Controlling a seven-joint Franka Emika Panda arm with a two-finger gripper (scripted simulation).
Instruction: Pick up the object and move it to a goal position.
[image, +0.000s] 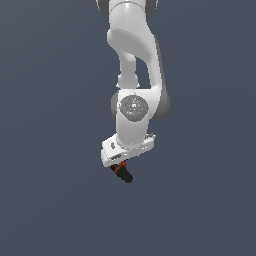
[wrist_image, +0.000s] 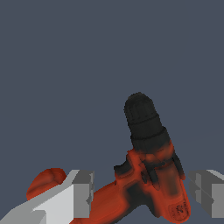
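The object (wrist_image: 159, 183) is a small orange-red power drill with a black nose and black patches. In the wrist view it lies beyond my two grey fingers (wrist_image: 82, 194), its handle passing behind the left one. My gripper (wrist_image: 142, 194) is wide open and doesn't hold it yet. In the exterior view the white hand is tilted, and only the object's (image: 124, 174) black nose and a bit of orange stick out below the gripper (image: 120, 167). The fingertips themselves are hidden there.
The white arm (image: 134, 60) comes down from the top of the exterior view. Everything around it is a plain dark blue-grey background, with no edges or other objects visible.
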